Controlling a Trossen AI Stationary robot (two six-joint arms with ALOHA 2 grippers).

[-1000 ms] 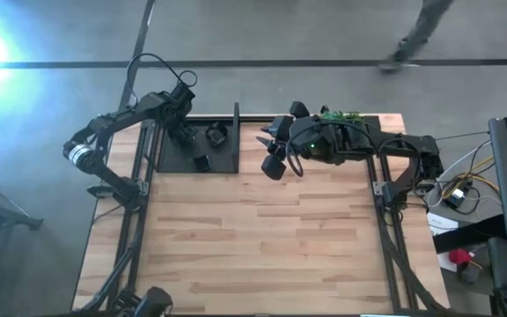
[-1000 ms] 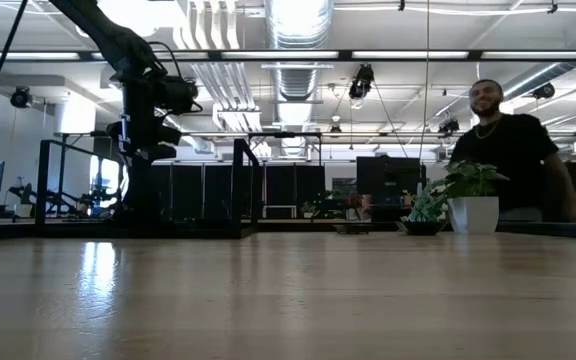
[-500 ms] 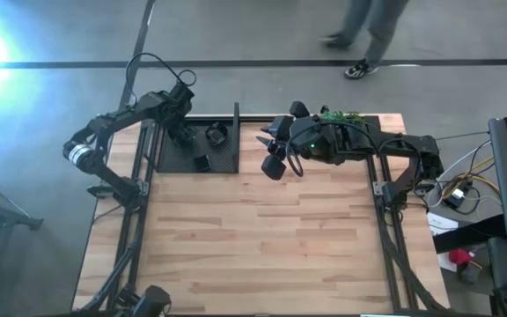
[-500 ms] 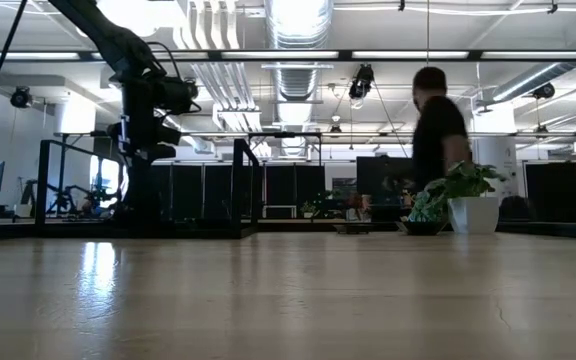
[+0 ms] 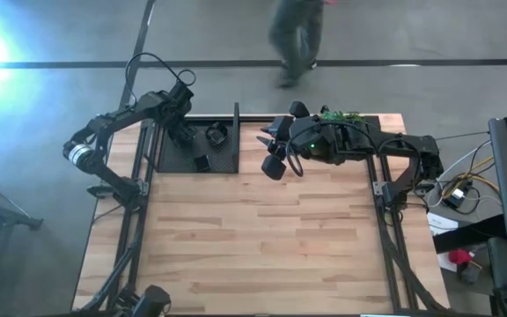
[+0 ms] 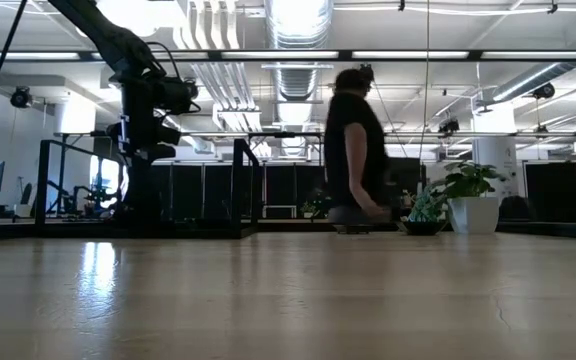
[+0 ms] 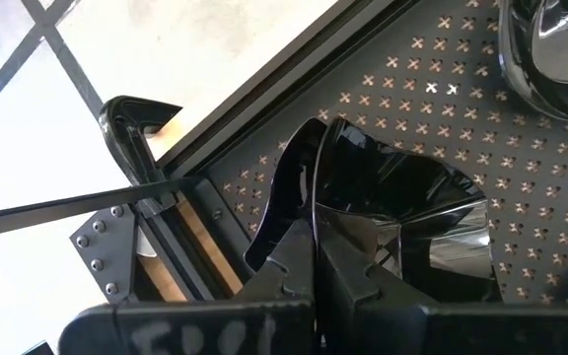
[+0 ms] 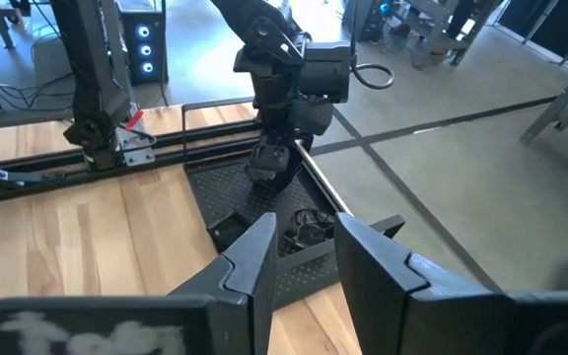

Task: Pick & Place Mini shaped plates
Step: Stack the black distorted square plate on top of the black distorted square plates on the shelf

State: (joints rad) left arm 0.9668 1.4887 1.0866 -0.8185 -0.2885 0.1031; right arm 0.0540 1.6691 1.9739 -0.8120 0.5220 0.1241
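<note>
My left gripper (image 5: pixel 183 134) hangs over the far left part of the black perforated tray (image 5: pixel 170 157) and is shut on a glossy black mini plate (image 7: pixel 402 212). From the right wrist view it (image 8: pixel 267 158) points down at the tray. Two more mini plates (image 5: pixel 216 134) (image 5: pixel 202 163) lie on the tray floor. My right gripper (image 5: pixel 273 154) waits open just right of the tray's upright wall, its fingers (image 8: pixel 264 247) holding nothing. More small dark dishes (image 6: pixel 348 228) sit by the plant. My left gripper pinches the raised rim (image 7: pixel 309 212) of the mini plate between its two shut fingers, coming from above and pointing down. The plate's hollow faces away from the fingers. Its lower part is down at the tray floor; whether it rests there I cannot tell.
The tray's upright wall (image 5: pixel 236 139) stands between the two grippers. A small green plant in a white pot (image 6: pixel 465 195) stands at the table's far right. A person (image 6: pixel 353 150) walks past the far edge. Bare wooden tabletop (image 5: pixel 262 238) fills the near half.
Neither arm nor any plate has moved. A person has walked from right to left past the table's far side.
</note>
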